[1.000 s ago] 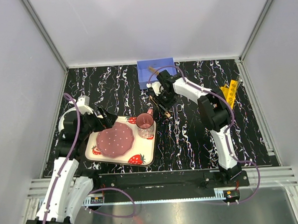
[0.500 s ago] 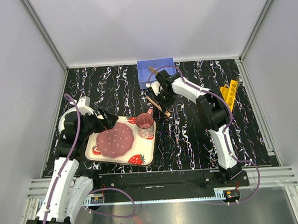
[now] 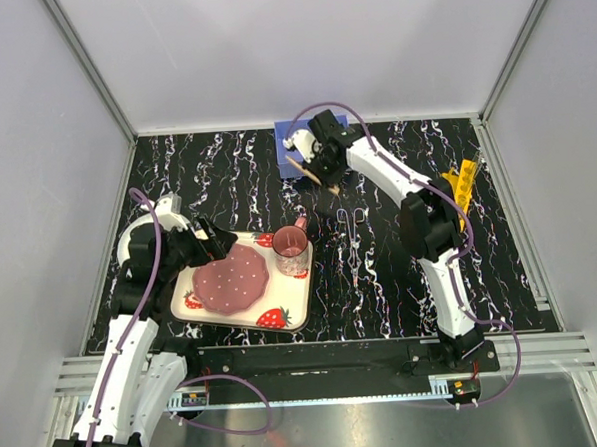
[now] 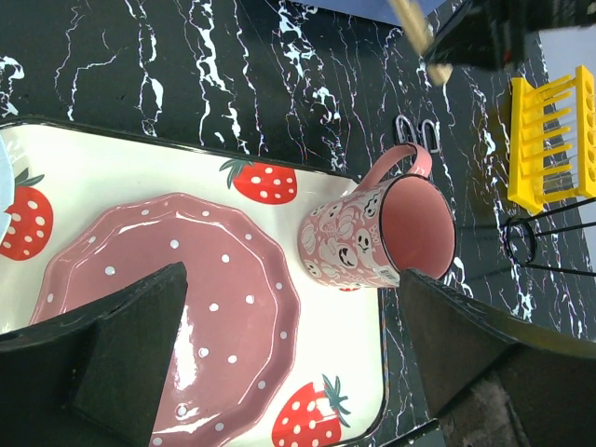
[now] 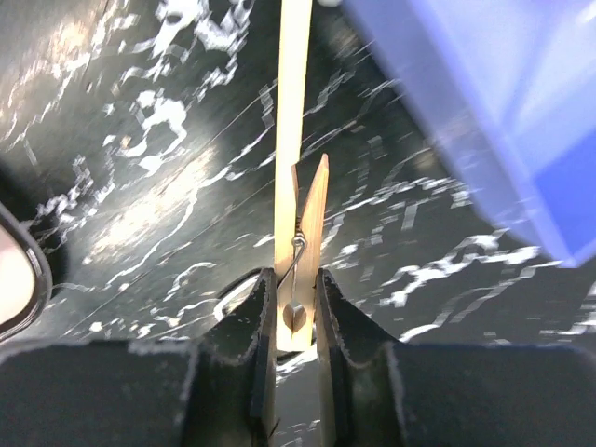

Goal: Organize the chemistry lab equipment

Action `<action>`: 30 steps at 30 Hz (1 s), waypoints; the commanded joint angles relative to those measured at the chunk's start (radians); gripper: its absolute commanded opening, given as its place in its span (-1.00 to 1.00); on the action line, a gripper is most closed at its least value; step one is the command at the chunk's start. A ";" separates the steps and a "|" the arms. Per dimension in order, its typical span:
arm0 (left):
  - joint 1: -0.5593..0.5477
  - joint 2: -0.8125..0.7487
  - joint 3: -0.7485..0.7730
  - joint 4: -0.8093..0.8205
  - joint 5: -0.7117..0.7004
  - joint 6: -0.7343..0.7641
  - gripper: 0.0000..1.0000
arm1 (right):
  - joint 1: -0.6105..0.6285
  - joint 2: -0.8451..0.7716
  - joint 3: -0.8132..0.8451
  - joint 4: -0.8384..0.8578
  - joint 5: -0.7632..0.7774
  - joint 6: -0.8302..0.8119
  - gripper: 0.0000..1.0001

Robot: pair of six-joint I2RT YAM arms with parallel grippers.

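Note:
My right gripper (image 3: 321, 169) is shut on the tan wooden clamp (image 5: 296, 177) and holds it above the table at the near edge of the blue box (image 3: 286, 144). In the right wrist view the clamp stands straight out between my fingers (image 5: 251, 317), with the blue box (image 5: 484, 102) to the upper right. The metal scissor-like forceps (image 3: 351, 219) lie on the table just nearer. The yellow holed rack (image 3: 460, 185) lies at the right edge and also shows in the left wrist view (image 4: 549, 140). My left gripper (image 3: 207, 241) is open over the strawberry-print tray (image 4: 186, 158).
The tray holds a pink plate (image 3: 231, 277) and a pink cup (image 3: 291, 249), which also shows in the left wrist view (image 4: 377, 233). A thin dark piece (image 3: 353, 269) lies on the black marbled table below the forceps. White walls close in the table.
My right gripper has carried the wooden clamp from beside the pink cup back to the blue box. The left arm has not moved.

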 commanded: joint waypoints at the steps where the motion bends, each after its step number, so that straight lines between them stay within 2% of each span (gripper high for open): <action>1: 0.002 -0.007 0.017 0.031 0.024 -0.008 0.98 | -0.013 0.000 0.196 0.017 0.122 -0.146 -0.73; 6: 0.002 -0.009 0.018 0.019 0.023 -0.009 0.98 | -0.026 0.124 0.420 0.013 0.173 -0.236 -0.69; 12: 0.002 0.005 0.024 0.022 0.046 -0.026 0.98 | -0.030 0.233 0.552 0.039 0.208 -0.329 -0.67; 17: 0.002 0.032 0.040 0.028 0.057 -0.038 0.98 | -0.046 0.264 0.556 0.112 0.202 -0.336 -0.64; 30: 0.000 0.068 0.055 0.048 0.095 -0.080 0.98 | -0.069 0.312 0.505 0.134 0.202 -0.341 -0.59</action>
